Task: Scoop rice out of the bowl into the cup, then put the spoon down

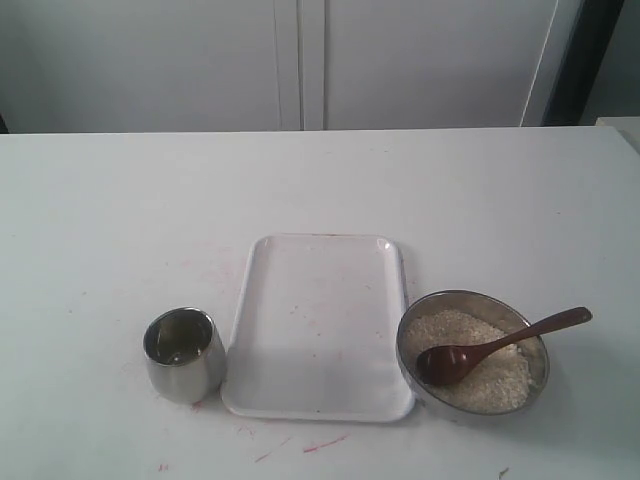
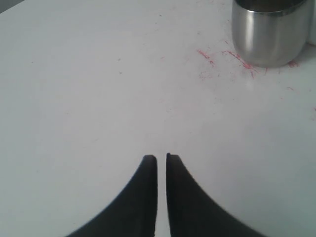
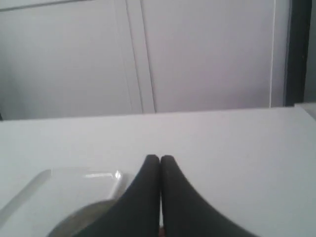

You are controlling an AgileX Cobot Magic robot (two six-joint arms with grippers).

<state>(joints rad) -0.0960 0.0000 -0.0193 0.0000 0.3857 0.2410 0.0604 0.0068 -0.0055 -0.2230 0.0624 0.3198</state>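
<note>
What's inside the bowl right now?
Mostly rice, with the spoon lying on it, handle leaning over the bowl rim. The bowl bottom is covered by grains.

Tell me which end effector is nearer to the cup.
Left. The left end effector is above the table with the cup close ahead; the right end effector is by the bowl and tray, with no cup in its view.

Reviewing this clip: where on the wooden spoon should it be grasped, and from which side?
Grip the spoon by its slim handle, near the free end that rises out past the rim of the bowl on the exterior view's right. Its scoop lies in the rice, so come from above on that side, probably with the right end effector, fingers across the handle.
</note>
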